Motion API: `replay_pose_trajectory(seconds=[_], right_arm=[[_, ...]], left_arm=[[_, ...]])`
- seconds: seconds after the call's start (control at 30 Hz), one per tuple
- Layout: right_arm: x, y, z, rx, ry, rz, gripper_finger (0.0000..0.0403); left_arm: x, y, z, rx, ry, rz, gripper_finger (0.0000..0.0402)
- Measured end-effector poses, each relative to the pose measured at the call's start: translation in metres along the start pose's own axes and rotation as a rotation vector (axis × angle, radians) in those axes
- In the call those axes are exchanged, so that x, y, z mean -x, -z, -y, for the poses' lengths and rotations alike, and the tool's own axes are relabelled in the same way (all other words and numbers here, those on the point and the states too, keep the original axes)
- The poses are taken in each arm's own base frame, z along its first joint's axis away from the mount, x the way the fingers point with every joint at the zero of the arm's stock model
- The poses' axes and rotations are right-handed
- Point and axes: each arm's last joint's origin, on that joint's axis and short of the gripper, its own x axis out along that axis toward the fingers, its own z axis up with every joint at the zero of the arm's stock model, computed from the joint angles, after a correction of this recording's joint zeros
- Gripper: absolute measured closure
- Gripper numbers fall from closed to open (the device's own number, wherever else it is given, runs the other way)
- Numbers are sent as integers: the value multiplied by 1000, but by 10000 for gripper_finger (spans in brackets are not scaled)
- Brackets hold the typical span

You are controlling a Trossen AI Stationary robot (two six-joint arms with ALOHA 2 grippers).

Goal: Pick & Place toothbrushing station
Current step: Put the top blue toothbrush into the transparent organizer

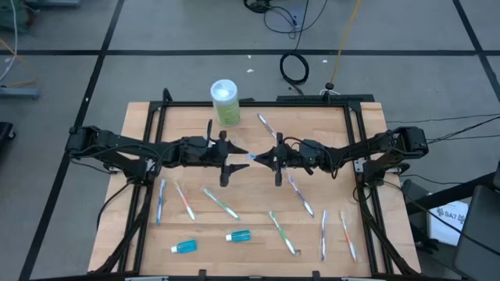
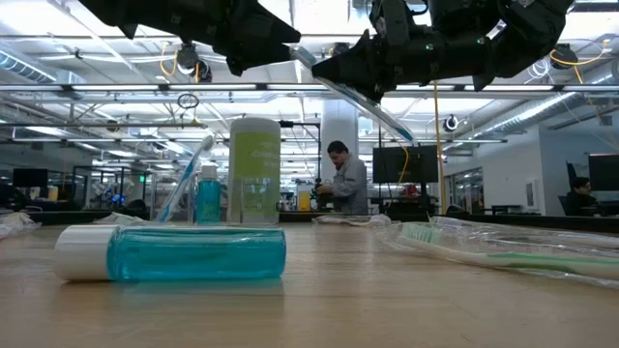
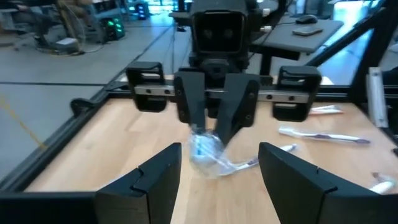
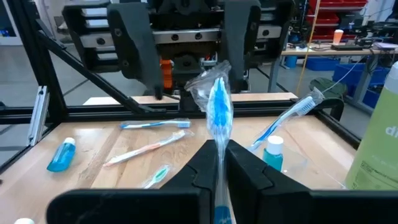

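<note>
The right gripper [image 1: 264, 158] is closed on a wrapped toothbrush [image 4: 217, 106] w/ blue handle, pinched between its two fingers [image 4: 196, 163]; the brush head end sticks out toward the left arm, above the table centre. The left gripper [image 1: 235, 156] faces it from 9 o'clock, fingers [image 3: 158, 171] spread wide and holding nothing, its tips just beside the brush end; I cannot tell if they touch it. Both grippers hang in the air over the wooden table [image 1: 141, 117], nose to nose. At 12 o'clock from them stands a pale green bottle w/ white cap [image 1: 225, 101], near the far edge of the table. Other toothbrushes lie flat on the wood: one at approx. 1 o'clock near the bottle [image 1: 266, 123], several spread from 4 to 8 o'clock on the near half [image 1: 221, 203]. Two small blue bottles [image 1: 184, 247] lie at approx. 6-7 o'clock near the front edge, a bit apart from each other. In the low view a person [image 2: 346, 184] stands in the room behind the table.
</note>
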Motion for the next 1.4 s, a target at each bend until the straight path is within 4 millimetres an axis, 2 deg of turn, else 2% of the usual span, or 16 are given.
replay_pose_trajectory(seconds=[0.17,0.4,0.67,0.9,1.03,1.4], right_arm=[[0,0,-1,-15,-40,-5,385],[0,-3,-1,-15,-42,32,385],[-1,-8,-2,-15,-44,61,385],[-6,-17,-13,19,-75,75,385],[-6,-16,-13,21,-28,67,385],[-6,-16,-13,16,-33,63,385]], left_arm=[[0,0,-3,-6,-91,-1,183],[0,0,1,-5,33,5,183],[0,-4,1,11,36,47,183],[0,-5,1,11,57,49,183],[0,-5,1,11,57,58,183],[0,-5,1,11,57,57,184]])
